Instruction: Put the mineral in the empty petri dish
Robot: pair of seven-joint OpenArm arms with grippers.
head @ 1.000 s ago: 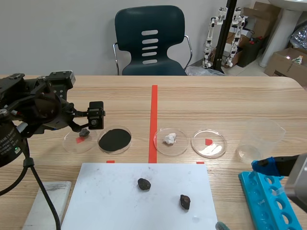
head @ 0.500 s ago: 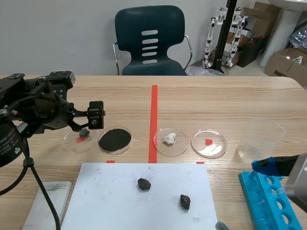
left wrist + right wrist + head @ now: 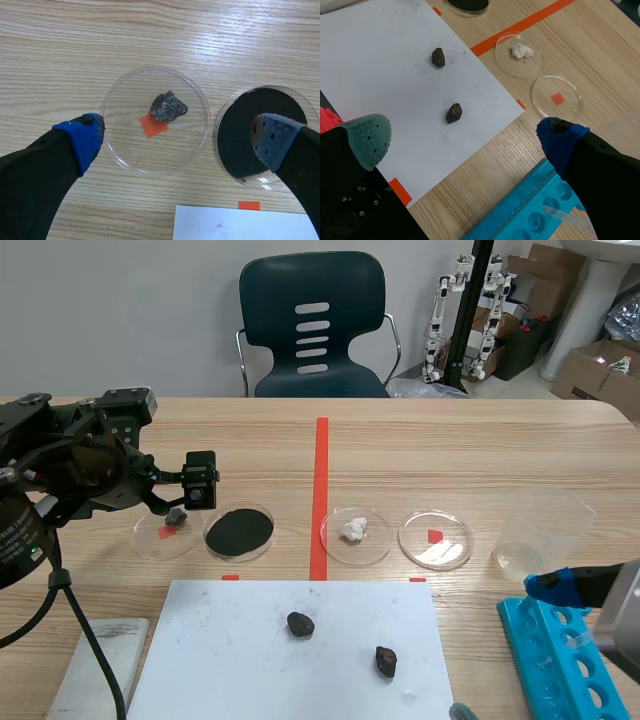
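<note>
One mineral [image 3: 176,517] in left-of-frame petri dish [image 3: 148,542], left end effector [image 3: 178,141] spread above it, right end effector [image 3: 464,140] spread, nothing moved

A robotics lab is suggested by petri dishes [image 3: 436,539], a beaker [image 3: 541,530] and a blue tube rack [image 3: 560,660] set on a taped tabletop [image 3: 480,450], with small humanoid robots [image 3: 440,315] and boxes [image 3: 605,375] seen behind.

The right gripper [image 3: 465,142] hangs with its fingers wide apart above the white sheet's [image 3: 385,60] edge, a dark mineral [image 3: 453,112] at its twelve o'clock. The empty petri dish [image 3: 545,106] lies at two o'clock, well apart from that mineral.
</note>
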